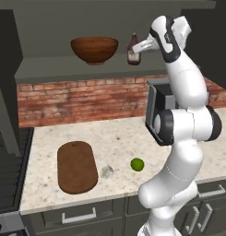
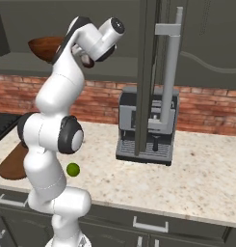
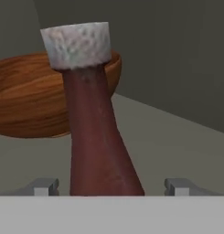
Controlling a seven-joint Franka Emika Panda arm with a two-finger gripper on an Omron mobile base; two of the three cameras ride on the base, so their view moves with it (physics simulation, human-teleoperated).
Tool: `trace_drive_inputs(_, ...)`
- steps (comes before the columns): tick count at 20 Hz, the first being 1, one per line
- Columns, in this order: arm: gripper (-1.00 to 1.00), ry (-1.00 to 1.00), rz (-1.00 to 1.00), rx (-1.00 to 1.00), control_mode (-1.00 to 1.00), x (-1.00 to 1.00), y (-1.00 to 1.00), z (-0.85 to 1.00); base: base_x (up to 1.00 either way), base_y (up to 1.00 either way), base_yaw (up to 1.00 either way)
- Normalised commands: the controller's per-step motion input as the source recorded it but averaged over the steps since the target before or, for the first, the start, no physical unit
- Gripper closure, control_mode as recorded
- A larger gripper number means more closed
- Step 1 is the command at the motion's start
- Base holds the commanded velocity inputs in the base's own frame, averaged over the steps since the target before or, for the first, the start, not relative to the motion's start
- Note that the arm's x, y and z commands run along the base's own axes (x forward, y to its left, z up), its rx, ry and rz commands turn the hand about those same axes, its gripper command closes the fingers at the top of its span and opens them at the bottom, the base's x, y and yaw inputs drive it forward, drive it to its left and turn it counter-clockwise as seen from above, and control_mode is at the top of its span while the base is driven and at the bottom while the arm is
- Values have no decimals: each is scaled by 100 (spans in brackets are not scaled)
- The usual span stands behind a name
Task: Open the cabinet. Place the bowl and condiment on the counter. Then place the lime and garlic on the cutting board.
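The cabinet (image 1: 63, 69) stands open. On its shelf sit the reddish-brown bowl (image 1: 94, 50) and, to its right, the dark condiment (image 1: 133, 50) bottle. My gripper (image 1: 139, 47) reaches in from the right at the bottle's body. In the hand view the condiment (image 3: 97, 137) rises between my fingertips (image 3: 45, 186) with a gap on each side, so the gripper (image 3: 111, 187) is open around it. The bowl (image 3: 31, 100) lies just behind. On the counter (image 1: 133, 138) lie the cutting board (image 1: 77, 166), the garlic (image 1: 107, 171) and the lime (image 1: 137, 164).
A coffee machine (image 2: 148, 125) stands on the counter against the brick wall. The open cabinet door (image 2: 148, 72) hangs edge-on in front of it, with its silver handle (image 2: 170, 72). A black stove (image 1: 8, 161) borders the counter on the left.
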Motion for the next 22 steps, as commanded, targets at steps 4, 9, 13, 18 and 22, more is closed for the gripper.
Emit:
trace_drive_inputs(4,100,0,6,0,-100,0,11,-7,0,0,0)
trace_drive_inputs(9,100,0,1,0,-100,-6,0,-1,0,0,0)
trace_drive_inputs(13,100,-2,0,0,-100,-59,0,-14,0,0,0)
trace_drive_inputs(18,100,-9,-6,-2,-100,-95,0,-31,0,0,0)
trace_drive_inputs(22,100,-14,-15,-4,-100,-100,4,-33,0,0,0)
